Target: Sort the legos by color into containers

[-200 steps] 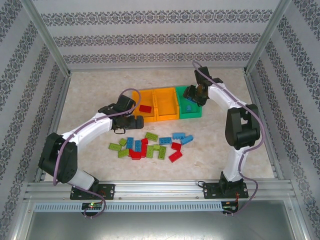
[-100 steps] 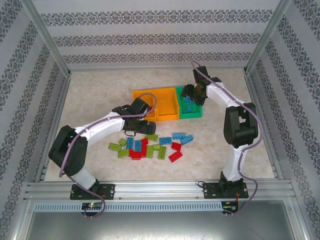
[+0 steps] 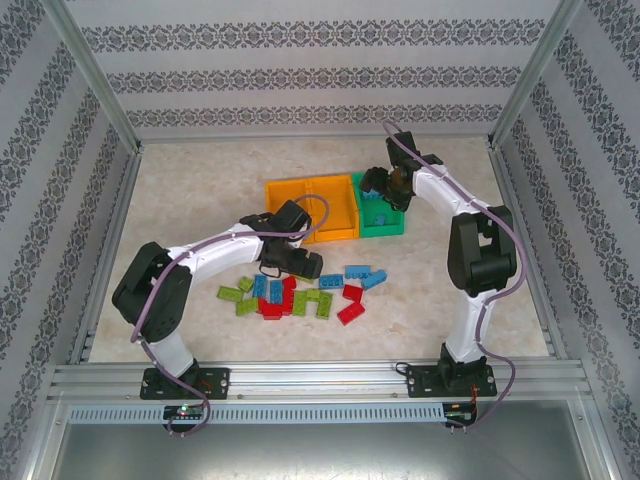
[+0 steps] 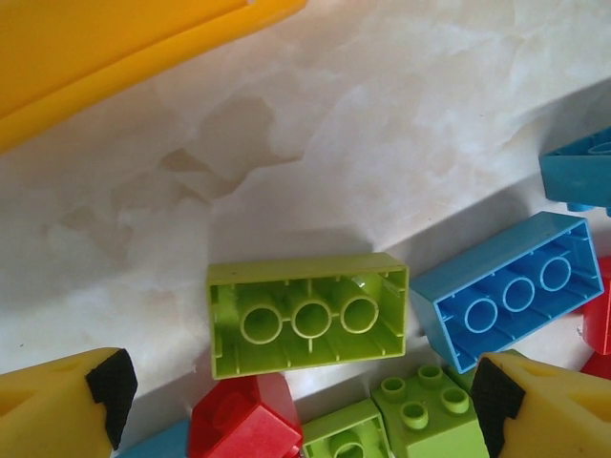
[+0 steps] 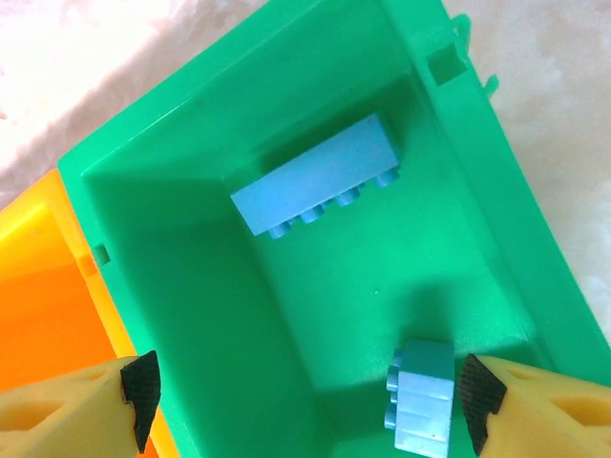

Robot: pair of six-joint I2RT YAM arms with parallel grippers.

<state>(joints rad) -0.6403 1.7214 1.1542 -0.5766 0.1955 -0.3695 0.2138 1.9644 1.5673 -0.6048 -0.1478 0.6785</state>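
The legos (image 3: 300, 290) lie in a loose pile of red, light green and blue bricks at mid-table. My left gripper (image 3: 300, 263) hangs over the pile's far edge, open. In its wrist view an upside-down light green brick (image 4: 307, 315) lies on the table between the spread fingers of that gripper (image 4: 304, 396), untouched, with a blue brick (image 4: 511, 286) to its right and a red brick (image 4: 243, 420) below it. My right gripper (image 3: 384, 196) is open over the green container (image 5: 477, 143). Two blue bricks lie inside, one at the far wall (image 5: 320, 186) and one (image 5: 420, 396) beside my right finger.
Two orange containers (image 3: 335, 205) stand in a row left of the green one (image 3: 383, 222); my left arm crosses the leftmost. An orange bin wall (image 4: 115, 48) lies just beyond the left gripper. Metal frame rails edge the table.
My left arm has swung from the left orange container down to the brick pile. My right gripper has opened wider over the green container, and a blue brick now lies below it.
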